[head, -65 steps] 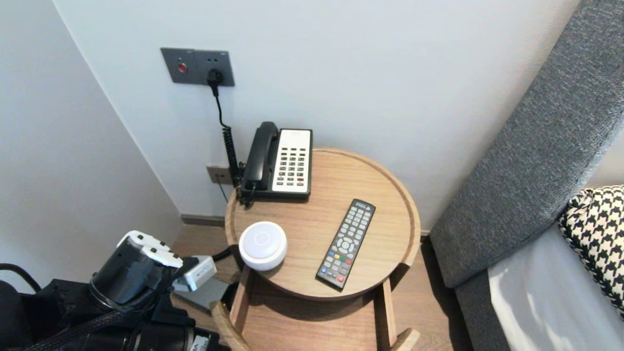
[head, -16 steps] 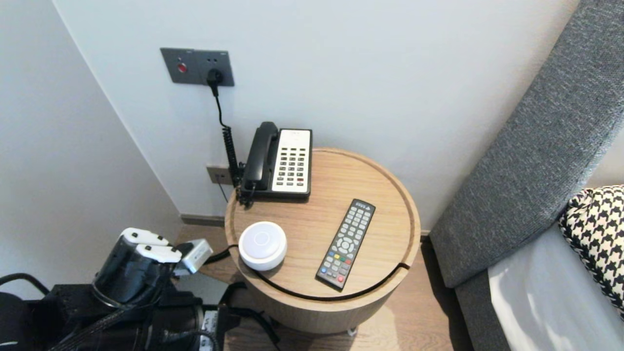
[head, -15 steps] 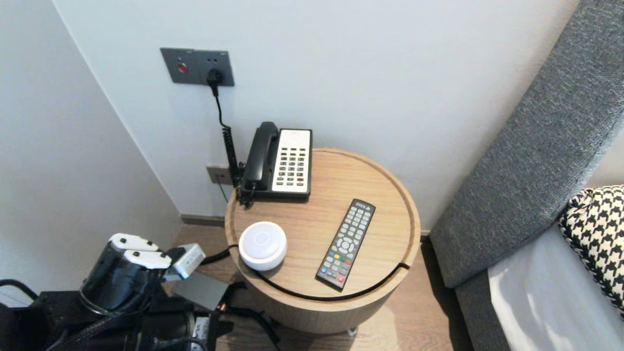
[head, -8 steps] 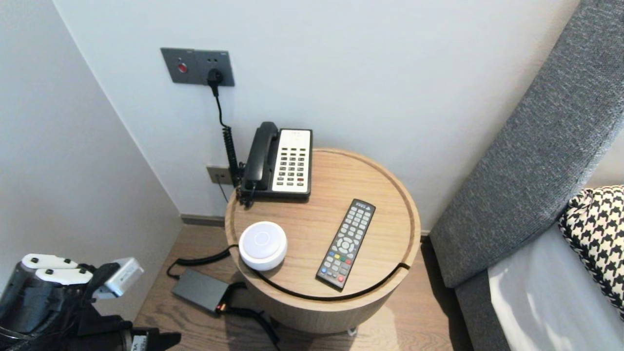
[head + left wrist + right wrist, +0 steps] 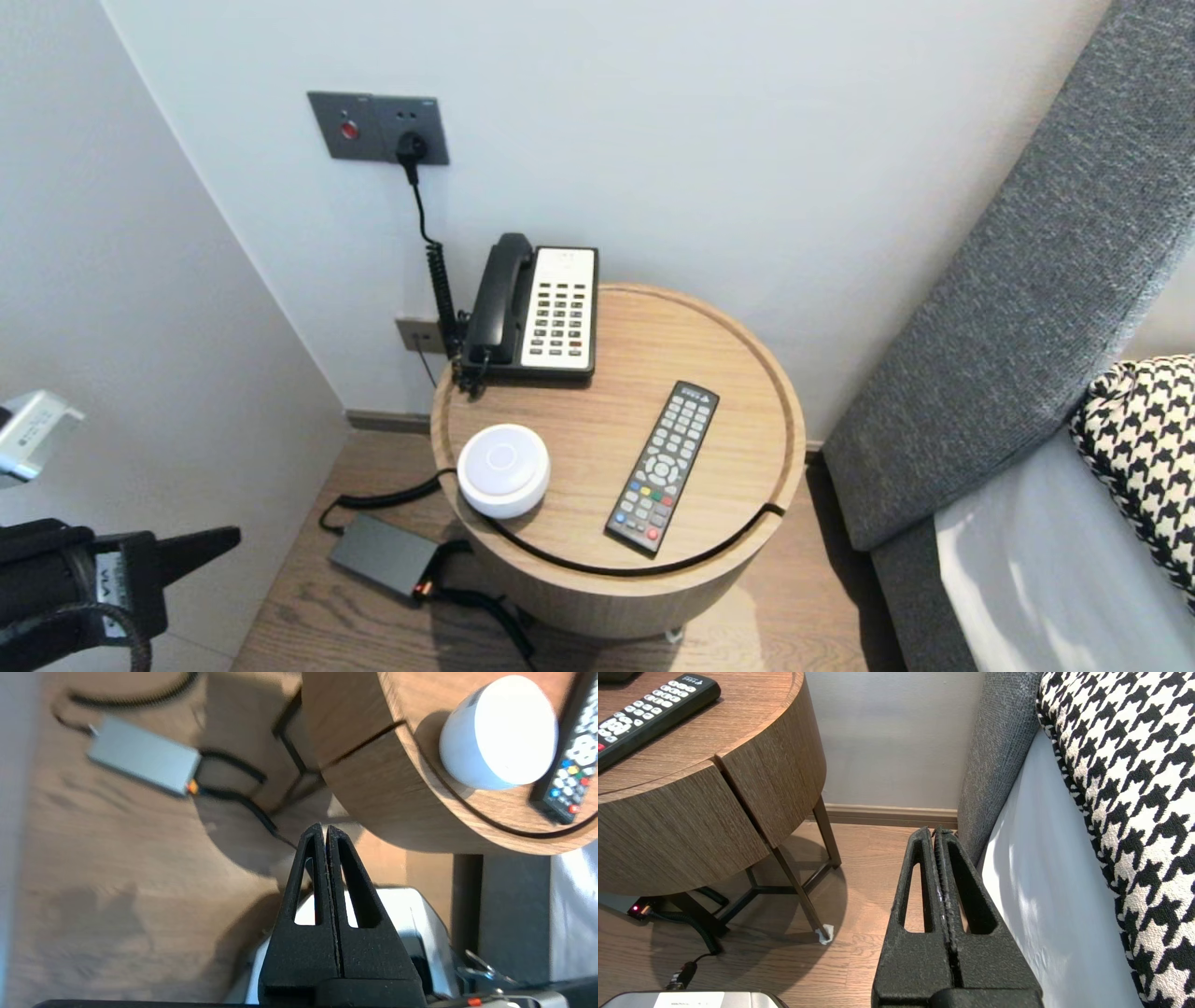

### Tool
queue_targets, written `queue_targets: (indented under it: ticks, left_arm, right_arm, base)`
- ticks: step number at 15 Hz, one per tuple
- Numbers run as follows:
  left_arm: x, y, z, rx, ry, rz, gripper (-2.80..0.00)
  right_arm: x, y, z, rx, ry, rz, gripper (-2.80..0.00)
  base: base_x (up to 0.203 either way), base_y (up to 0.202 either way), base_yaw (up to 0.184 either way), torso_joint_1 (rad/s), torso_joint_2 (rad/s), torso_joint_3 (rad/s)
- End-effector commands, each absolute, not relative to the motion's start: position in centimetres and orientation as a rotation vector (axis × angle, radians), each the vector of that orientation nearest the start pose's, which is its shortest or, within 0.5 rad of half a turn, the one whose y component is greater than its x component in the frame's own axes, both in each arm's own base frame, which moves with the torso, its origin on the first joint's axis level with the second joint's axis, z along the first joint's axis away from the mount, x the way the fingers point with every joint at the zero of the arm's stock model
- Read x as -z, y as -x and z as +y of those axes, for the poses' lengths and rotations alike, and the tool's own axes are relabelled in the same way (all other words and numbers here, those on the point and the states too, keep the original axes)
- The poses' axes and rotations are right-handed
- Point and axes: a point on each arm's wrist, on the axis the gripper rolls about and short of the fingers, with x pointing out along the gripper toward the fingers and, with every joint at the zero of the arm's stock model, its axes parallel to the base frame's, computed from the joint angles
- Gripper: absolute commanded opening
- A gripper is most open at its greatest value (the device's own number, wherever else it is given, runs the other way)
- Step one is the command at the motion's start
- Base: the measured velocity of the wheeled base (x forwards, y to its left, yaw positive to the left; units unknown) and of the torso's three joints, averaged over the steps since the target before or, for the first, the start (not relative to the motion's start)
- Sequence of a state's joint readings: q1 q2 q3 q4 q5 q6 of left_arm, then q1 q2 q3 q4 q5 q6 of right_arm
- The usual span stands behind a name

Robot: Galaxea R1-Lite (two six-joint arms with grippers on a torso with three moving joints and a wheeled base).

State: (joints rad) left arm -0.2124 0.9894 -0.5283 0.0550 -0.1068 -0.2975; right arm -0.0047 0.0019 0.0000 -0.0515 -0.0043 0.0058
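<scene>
Left gripper [image 5: 323, 830]: fingers pressed fully together, nothing in them. It sits on my left with its tips aimed at the side of the round table [image 5: 369, 774]. That puts it above the level of the tabletop [image 5: 644, 345] and over the floor [image 5: 93, 868]. Right gripper [image 5: 934, 833]: also closed flat and empty, parked low between the table and the bed [image 5: 1045, 891].

The thing on the tabletop nearest the left gripper is the white speaker [image 5: 503, 469]. It's at the front-left, just inside the rim, well apart from my tips. The remote [image 5: 664, 465] lies to its right, not touching it. The phone [image 5: 537, 308] is at the back by the wall [image 5: 700, 140]. A power brick [image 5: 142, 755] and a coiled cable [image 5: 378, 501] are on the floor just beside the table's foot.

My read of the step: the left arm is staged beside the table. To do it well, stay above rim height and go across. A level approach from here passes above the tabletop. Mind the cable under the wrist. The fingers would have to spread wide before touching the speaker. It's a broad, smooth puck and would likely slide if nudged by closed tips.

Orientation: the speaker is round, so it has no long axis across the tabletop. Its one axis stands upright, flat top facing up, not tilted. There is no directional cue from a cable, as none runs from it.
</scene>
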Motion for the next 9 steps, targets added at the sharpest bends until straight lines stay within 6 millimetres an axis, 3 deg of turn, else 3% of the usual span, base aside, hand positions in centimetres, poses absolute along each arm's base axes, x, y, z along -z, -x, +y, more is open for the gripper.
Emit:
queue_targets:
  ticks: [1,6,9]
  left_arm:
    - [-19.6,-8.1,-1.7,0.218,0.251,0.455,-2.80]
    - [-16.1,-2.4,-0.4,0.156,0.120,0.370,-2.80]
    - [-13.2,-0.3,-0.2,0.117,0.055,0.357,-2.80]
  right_arm:
    - [-7.4,2.1,0.0,0.009,-0.006,-0.025,-2.80]
    - [-7.4,2.1,0.0,0.009,-0.006,-0.025,-2.80]
    - [-7.4,2.1,0.0,0.009,-0.006,-0.025,-2.80]
  base:
    - [0.000,0.000,0.000,0.000,0.00,0.000]
    - [0.000,0.000,0.000,0.000,0.00,0.000]
    - [0.000,0.000,0.000,0.000,0.00,0.000]
